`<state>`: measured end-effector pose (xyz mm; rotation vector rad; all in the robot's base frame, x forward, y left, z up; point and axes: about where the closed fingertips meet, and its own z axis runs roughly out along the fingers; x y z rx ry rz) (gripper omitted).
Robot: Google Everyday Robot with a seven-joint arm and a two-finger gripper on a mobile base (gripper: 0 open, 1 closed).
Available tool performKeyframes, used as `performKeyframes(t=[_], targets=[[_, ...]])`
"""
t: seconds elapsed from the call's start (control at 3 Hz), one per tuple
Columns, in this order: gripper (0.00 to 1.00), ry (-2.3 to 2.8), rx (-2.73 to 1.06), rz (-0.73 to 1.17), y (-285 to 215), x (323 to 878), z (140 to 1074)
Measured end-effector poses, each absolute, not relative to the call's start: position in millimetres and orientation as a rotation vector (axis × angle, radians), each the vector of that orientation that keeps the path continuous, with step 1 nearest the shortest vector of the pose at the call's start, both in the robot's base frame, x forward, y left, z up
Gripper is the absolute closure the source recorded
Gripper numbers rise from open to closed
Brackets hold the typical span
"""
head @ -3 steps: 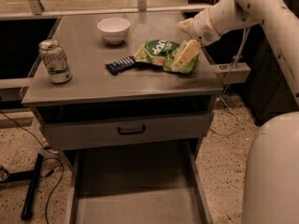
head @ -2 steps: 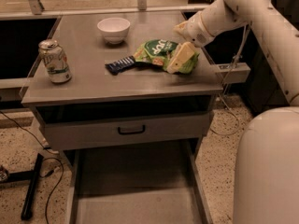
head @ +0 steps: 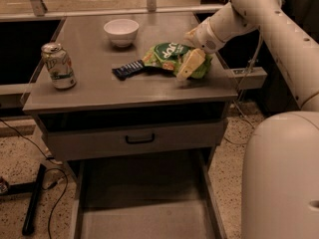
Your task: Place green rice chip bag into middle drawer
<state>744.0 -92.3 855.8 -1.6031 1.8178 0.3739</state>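
1. One gripper (head: 192, 63), at the end of a white arm reaching in from the right, sat low on the right end of the green chip bag (head: 167, 54).
2. The jaws were still wide open, not clamped on the bag.
3. The bag lay flat near the right edge of the grey worktop (head: 99, 91), its left tip meeting a dark-blue wrapper (head: 128, 69).
4. A white bowl (head: 121, 32) stood behind it, and a can (head: 59, 65) stood upright at the far left.
5. Below a closed drawer front (head: 89, 143), the middle drawer (head: 144, 218) stood pulled out.
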Motion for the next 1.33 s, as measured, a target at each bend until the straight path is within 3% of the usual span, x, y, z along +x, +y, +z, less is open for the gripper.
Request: performKeyframes(t=[0.33, 1.33], targets=[[0.19, 1.818, -1.603, 0.374, -92.3, 744.0, 855.7], [0.88, 1.818, -1.603, 0.374, -92.2, 744.0, 855.6]])
